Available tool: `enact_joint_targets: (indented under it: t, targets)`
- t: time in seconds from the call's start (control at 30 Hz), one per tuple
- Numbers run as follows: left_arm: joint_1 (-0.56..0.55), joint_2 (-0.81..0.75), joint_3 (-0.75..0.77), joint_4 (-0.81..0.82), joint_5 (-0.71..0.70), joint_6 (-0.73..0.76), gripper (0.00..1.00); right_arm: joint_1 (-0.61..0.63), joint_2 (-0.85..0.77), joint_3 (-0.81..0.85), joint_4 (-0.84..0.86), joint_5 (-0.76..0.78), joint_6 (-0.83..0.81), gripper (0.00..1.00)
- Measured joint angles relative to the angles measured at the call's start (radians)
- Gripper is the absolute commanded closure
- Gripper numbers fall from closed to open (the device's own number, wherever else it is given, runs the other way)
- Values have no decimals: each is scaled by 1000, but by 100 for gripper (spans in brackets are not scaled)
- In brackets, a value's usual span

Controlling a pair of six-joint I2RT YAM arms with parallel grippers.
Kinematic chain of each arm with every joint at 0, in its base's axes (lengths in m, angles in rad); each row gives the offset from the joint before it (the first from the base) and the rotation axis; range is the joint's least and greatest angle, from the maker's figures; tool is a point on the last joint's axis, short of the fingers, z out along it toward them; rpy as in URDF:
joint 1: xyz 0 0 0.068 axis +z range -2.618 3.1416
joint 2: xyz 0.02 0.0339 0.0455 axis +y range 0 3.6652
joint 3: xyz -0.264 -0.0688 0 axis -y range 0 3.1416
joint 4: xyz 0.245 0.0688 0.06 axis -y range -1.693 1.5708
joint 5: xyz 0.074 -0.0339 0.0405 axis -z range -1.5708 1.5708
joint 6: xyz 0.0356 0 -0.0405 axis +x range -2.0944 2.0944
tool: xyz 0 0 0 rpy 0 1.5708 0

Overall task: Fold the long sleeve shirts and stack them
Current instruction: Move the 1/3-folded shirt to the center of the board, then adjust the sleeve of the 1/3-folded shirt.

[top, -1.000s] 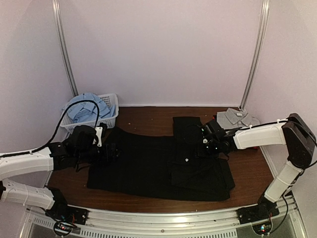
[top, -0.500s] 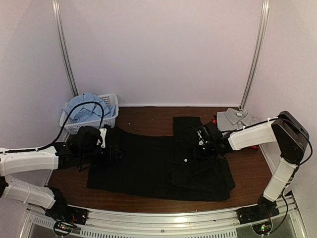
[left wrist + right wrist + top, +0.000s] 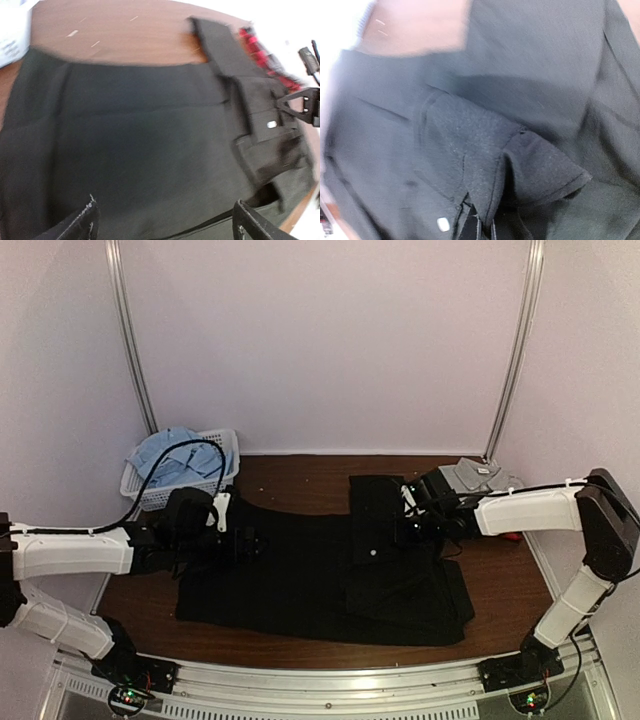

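The black long sleeve shirt lies spread over the middle of the table, its right side folded over itself. My right gripper is shut on a raised fold of this black cloth, pinched between its fingertips. My left gripper hovers open over the shirt's left part, nothing between its wide-apart fingers. A grey shirt lies folded at the back right. A light blue shirt fills the basket. Some red plaid cloth shows beyond the black shirt.
A white mesh basket stands at the back left corner. Bare brown table shows behind the black shirt. Pale walls with metal posts close in the back and sides.
My right gripper has closed on a fold of the black shirt. My left arm has slid rightward over the shirt, still open.
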Motion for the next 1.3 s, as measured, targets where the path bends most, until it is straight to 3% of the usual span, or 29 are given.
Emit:
enact_joint_targets:
  t: [0.27, 0.57, 0.97, 1.3]
  targets:
    - [0, 154, 93, 320, 298, -44, 6, 21, -162, 102, 28, -87, 46, 100]
    - [-6, 353, 214, 593, 557, -166, 6, 46, -199, 112, 58, -142, 80, 100]
    - [-13, 399, 276, 610, 600, -179, 7, -41, -241, 330, -77, -39, -32, 100]
    - [-13, 398, 280, 546, 580, -139, 7, -56, -233, 271, -84, -54, -42, 100]
